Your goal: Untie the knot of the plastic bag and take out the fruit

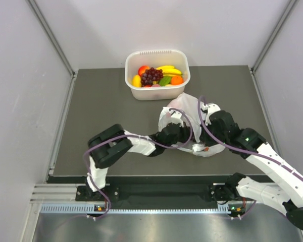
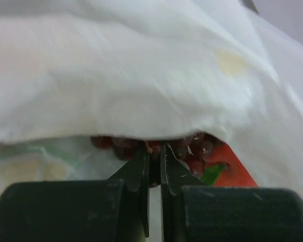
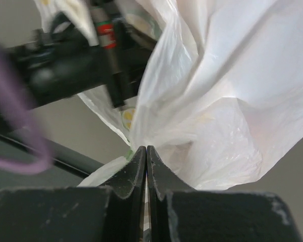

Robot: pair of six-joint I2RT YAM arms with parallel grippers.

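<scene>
White plastic bag point(image 3: 227, 101) pinched in right hand point(image 3: 146, 150), left hand point(image 2: 155, 149) closed at grapes point(image 2: 194, 148)

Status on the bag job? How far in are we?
Done: the plastic bag looks open; no knot shows, and its mouth gapes in the left wrist view. In hand: right hand pinches the bag's film, left hand is nearly closed at a grape bunch inside; grip unclear. To do: pulling that out. Some fruit sits in the white tub; whether from this bag, can't tell.
</scene>
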